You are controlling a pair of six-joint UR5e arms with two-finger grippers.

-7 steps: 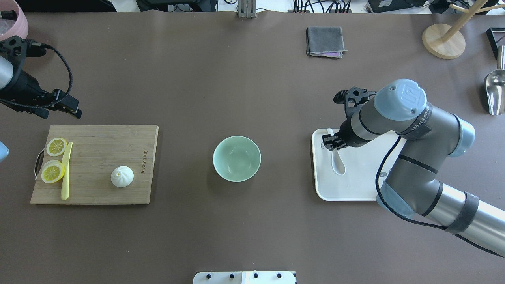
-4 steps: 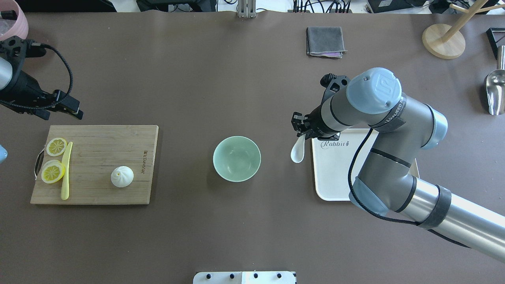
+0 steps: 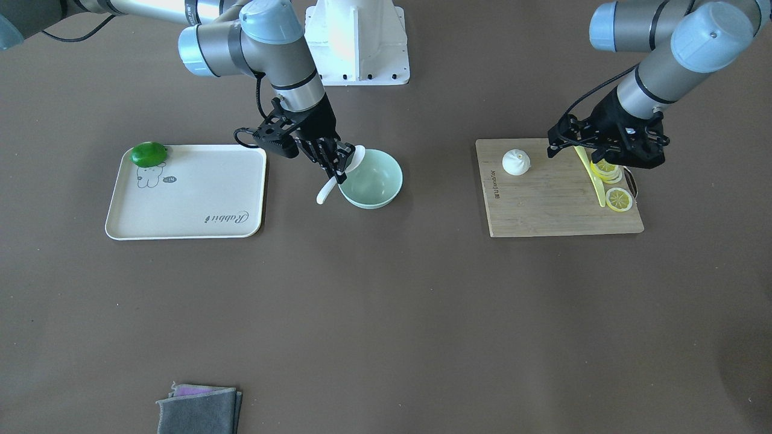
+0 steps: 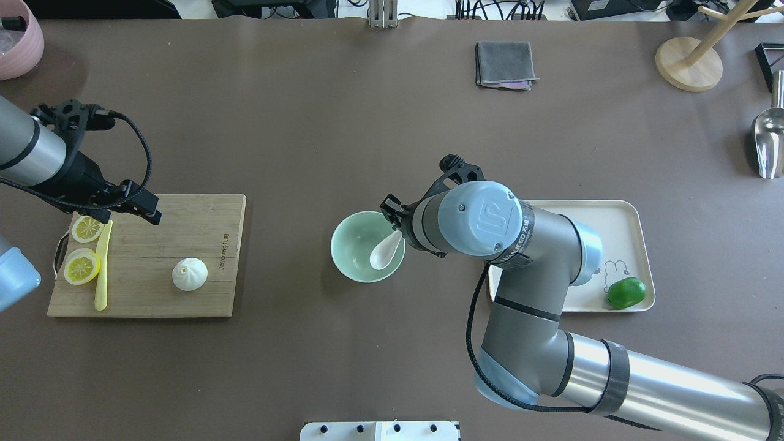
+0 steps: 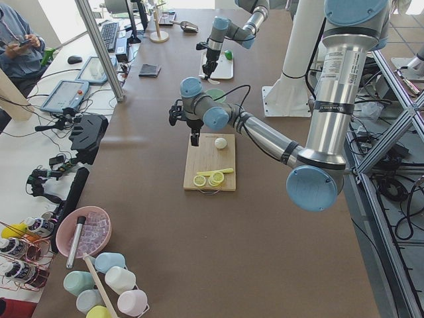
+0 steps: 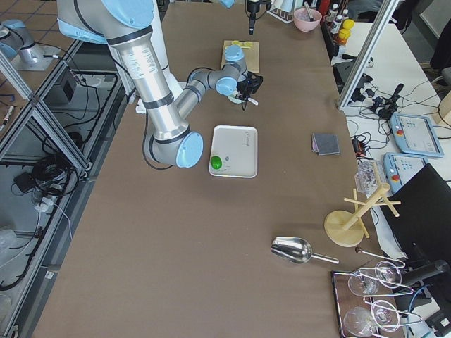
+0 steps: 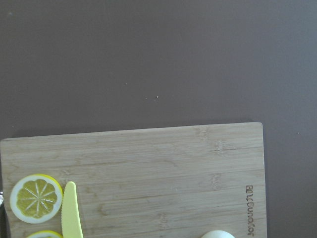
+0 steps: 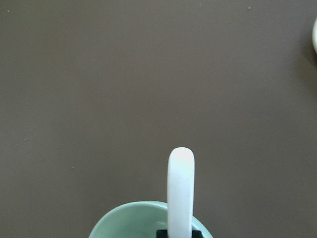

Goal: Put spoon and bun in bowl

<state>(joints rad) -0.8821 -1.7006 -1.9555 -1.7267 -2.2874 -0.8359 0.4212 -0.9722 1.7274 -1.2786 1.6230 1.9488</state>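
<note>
Exterior front-facing: tray (image 3: pixel 193 181) marked "Rabbit", spoon (image 3: pixel 325 191) at bowl (image 3: pixel 380 194) rim.

- A wooden cutting board (image 4: pixel 147 288) carries two lemon slices (image 4: pixel 82 267), with a yellow-green knife (image 4: pixel 101 275) just beside them.
- A white tray (image 4: pixel 618 214) holds a green lime (image 4: pixel 626 292) in one corner.
- A folded grey cloth (image 4: pixel 505 64), a wooden stand (image 4: pixel 688 64) and a metal scoop (image 4: pixel 768 144) lie well apart on the table.

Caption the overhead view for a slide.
Right gripper holds the spoon over the bowl; open left gripper hovers at the cutting board, bun untouched.
</note>
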